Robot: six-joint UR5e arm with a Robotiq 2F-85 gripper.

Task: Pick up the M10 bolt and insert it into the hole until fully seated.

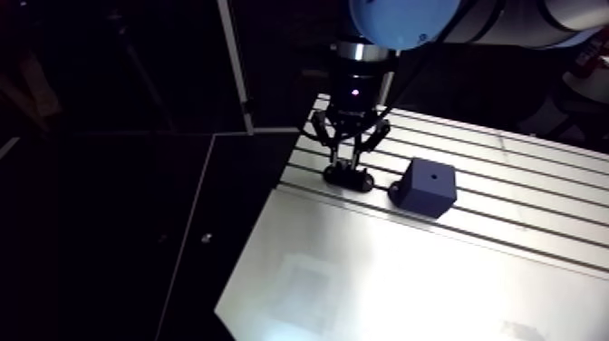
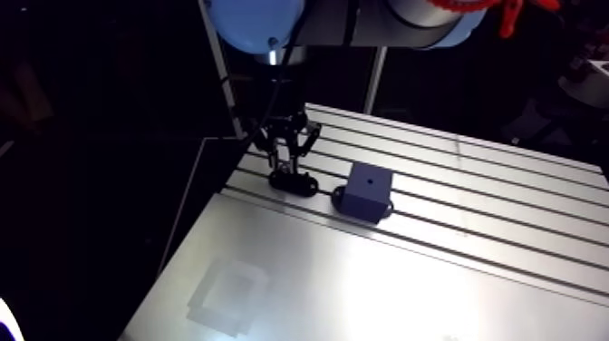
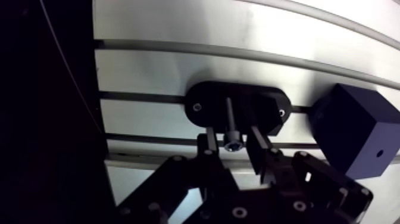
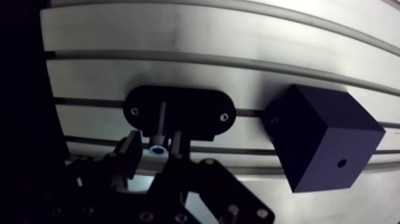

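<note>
wide slotted table point(image 1: 507, 272) under everything, its grooves running across ahead of the fingers. next biggest is the dark cube block point(image 3: 351, 134), off to one side of the fingers and well clear of them. it's parked close, i'd say, so the carry is short.

now the gripper point(image 3: 232, 140), hanging low over the table. its fingers point(image 3: 209, 149) are spread, one each side of the bolt's head, with a sliver of gap on both sides as far as i can see. no pinch yet, so this reads as the moment right before the grab.

just ahead of the fingertips lies the black oval holder point(image 3: 262, 104), straddling a groove with a screw point(image 3: 197, 108) at each end. it's fixed down, most likely, so the bolt always waits in the same spot.

and there's the bolt point(image 3: 230, 116) itself. the head sits between the fingers and the shank runs away from them into the holder's middle. the socket faces the wrist, so it seems to stand head-up, ready to be lifted straight out.

smallest of all is the hole point(image 3: 379, 153), a dark dot on the block's face, off beside the fingers. the bolt isn't in it, so the whole insertion lies ahead.
</note>
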